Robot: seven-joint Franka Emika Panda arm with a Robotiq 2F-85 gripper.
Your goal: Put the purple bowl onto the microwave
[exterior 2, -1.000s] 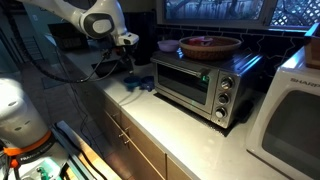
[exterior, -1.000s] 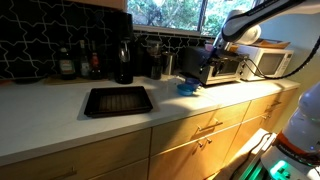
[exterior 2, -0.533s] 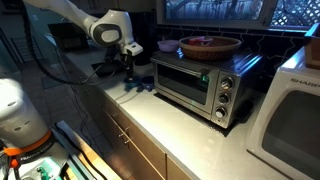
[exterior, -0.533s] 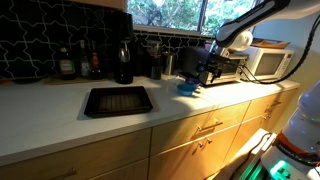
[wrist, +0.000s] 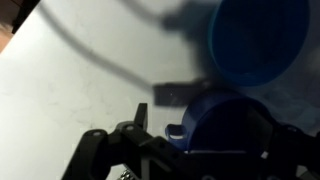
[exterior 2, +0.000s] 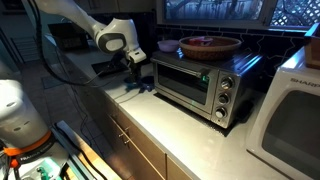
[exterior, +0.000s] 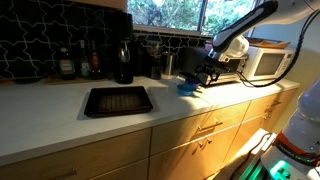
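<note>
Purple bowl (wrist: 228,125) found low beside oven, just by blue dish. Saw gripper (exterior 2: 137,78) just above blue dish; could not tell its opening or any hold.

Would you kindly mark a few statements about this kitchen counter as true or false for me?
1. A brown dish sits on top of the silver-grey oven. True.
2. The pincer hangs over the dark tray. False: it is beside the oven, well away from the tray.
3. The oven's door stands open. False: it is shut.
4. A white microwave stands next to the oven. True.
</note>
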